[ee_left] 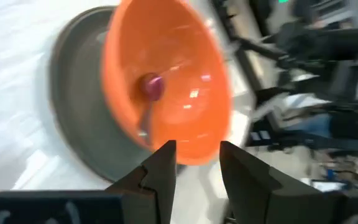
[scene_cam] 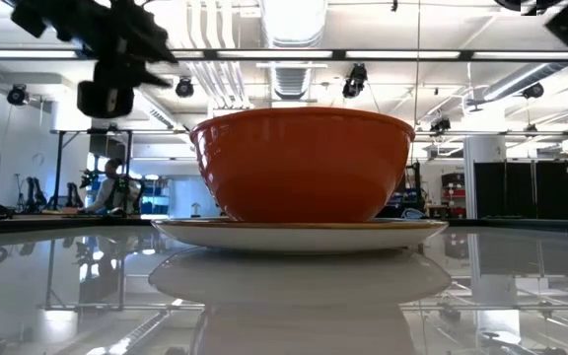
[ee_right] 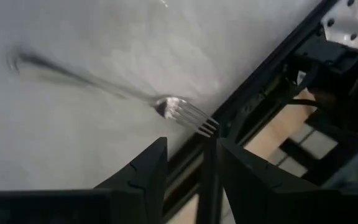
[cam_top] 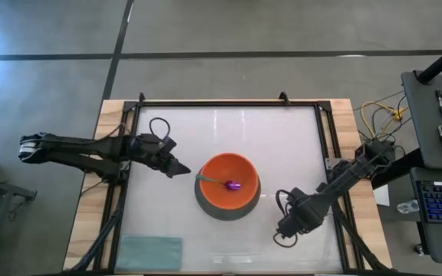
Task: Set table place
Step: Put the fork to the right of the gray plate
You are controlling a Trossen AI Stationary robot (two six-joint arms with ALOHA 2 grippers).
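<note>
The bright orange bowl (cam_top: 227,182) stands on the round grey-green plate (cam_top: 206,205) at the table's middle; both also show in the low view, the bowl (scene_cam: 304,163) on the plate (scene_cam: 299,235). The spoon lies inside the bowl, purple head (cam_top: 233,185) down and teal handle (cam_top: 206,179) against the left rim. My left gripper (cam_top: 179,169) is open and empty just left of the bowl (ee_left: 166,81). My right gripper (cam_top: 285,236) is open near the front right, above the silver fork (ee_right: 166,104), which lies flat on the table. Its fingers stand short of the tines (ee_right: 202,123).
A folded teal cloth (cam_top: 150,251) lies at the table's front left corner. The black frame (ee_right: 272,81) and the wooden edge run close beside the fork. White tabletop (cam_top: 229,134) shows behind the bowl.
</note>
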